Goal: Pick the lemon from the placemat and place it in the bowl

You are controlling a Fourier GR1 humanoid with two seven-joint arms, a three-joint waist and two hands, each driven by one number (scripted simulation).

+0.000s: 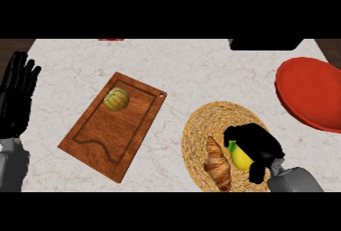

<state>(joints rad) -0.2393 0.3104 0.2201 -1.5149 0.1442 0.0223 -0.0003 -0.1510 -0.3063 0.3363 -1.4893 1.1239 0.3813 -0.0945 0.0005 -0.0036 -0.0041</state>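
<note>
The yellow lemon (240,158) lies on the round woven placemat (200,124) at the lower right, beside a croissant (218,163). My right hand (256,142) sits over the lemon with its fingers and thumb curled round it, hiding most of the fruit. The red bowl (310,92) stands at the right edge, up and to the right of the placemat. At the left edge my left hand (16,97) rests open with its fingers pointing up.
A wooden cutting board (113,128) lies tilted in the middle left, with a round yellow-green melon (117,99) on its upper end. A dark object (263,43) sits at the counter's far edge, upper right.
</note>
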